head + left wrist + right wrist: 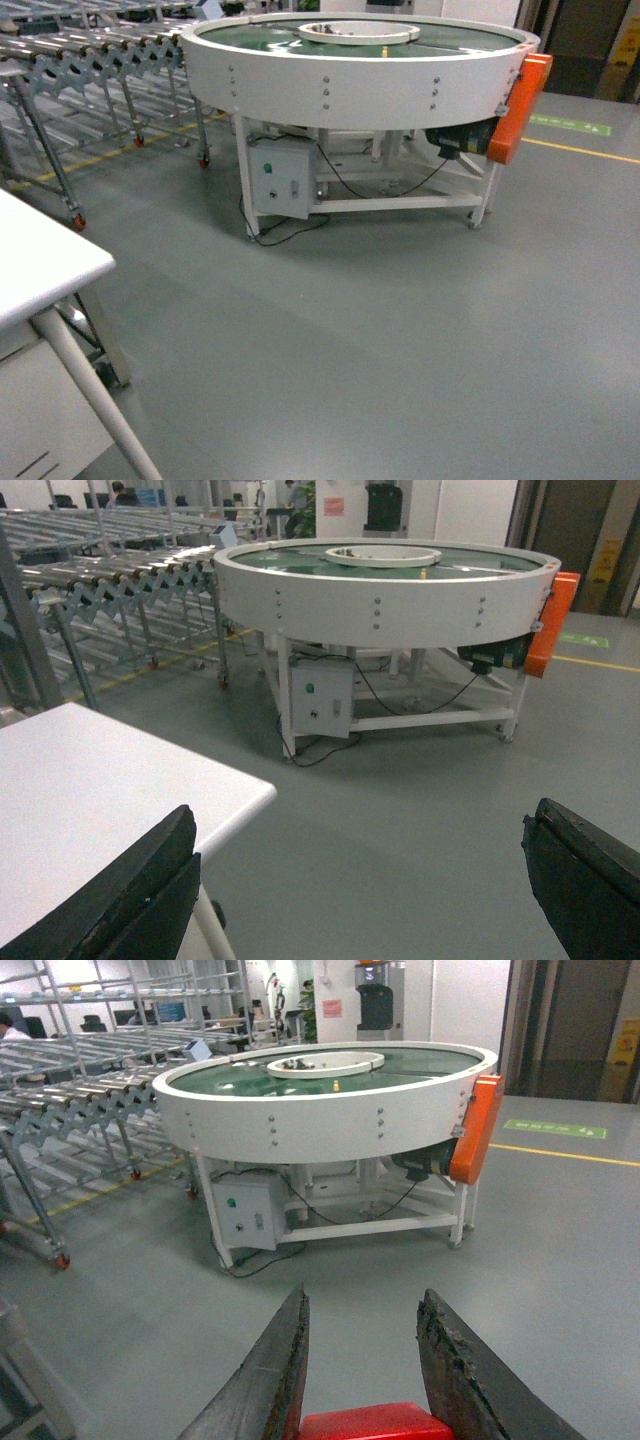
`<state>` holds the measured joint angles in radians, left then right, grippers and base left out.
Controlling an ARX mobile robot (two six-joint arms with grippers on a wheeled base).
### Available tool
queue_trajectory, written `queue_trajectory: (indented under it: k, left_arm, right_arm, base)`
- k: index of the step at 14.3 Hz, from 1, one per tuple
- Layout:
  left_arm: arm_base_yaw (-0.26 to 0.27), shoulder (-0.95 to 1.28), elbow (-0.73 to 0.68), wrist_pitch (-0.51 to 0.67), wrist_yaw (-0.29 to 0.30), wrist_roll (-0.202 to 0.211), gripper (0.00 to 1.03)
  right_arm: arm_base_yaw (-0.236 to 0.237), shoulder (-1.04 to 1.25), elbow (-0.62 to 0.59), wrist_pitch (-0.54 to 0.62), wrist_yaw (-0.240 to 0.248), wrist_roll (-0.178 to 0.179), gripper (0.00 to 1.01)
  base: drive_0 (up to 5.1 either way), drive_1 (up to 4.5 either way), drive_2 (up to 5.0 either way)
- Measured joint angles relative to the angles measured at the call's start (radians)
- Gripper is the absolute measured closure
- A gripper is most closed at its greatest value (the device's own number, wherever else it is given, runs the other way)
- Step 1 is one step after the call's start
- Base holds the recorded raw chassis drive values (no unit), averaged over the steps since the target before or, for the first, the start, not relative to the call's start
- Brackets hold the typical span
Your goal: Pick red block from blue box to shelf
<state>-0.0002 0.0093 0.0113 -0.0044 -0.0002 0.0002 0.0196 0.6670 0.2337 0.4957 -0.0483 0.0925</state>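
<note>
In the right wrist view the red block point(375, 1423) sits deep between the two dark fingers of my right gripper point(364, 1295), which is shut on it and holds it above the grey floor. Only the block's glossy top shows at the bottom edge. My left gripper point(362, 815) is open, fingers far apart with nothing between them, beside the corner of a white table point(90, 790). Tall steel uprights and rails that look like the shelf point(100, 990) stand far back on the left. The blue box is out of view. Neither gripper shows in the head view.
A round white conveyor table point(360, 75) with an orange guard point(520, 105) and a grey control box point(280, 178) stands ahead. Steel roller conveyors on wheels point(90, 60) line the left. A white table point(40, 265) is at near left. Grey floor point(400, 340) lies between.
</note>
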Motion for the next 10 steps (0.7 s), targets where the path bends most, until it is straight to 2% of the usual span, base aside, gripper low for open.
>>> queue_trajectory:
  k: [7,10]
  left_arm:
    - [0.0,0.0,0.0,-0.004,-0.001,0.0,0.05]
    - [0.0,0.0,0.0,0.001,-0.004,0.0,0.05]
  right_arm:
    - [0.0,0.008,0.0,-0.005,0.0,0.0,0.75]
    - [0.0,0.004,0.0,0.0,-0.001,0.0,0.75]
  base:
    - [-1.6,2.44,-5.7]
    - [-1.7,-1.68,-1.7]
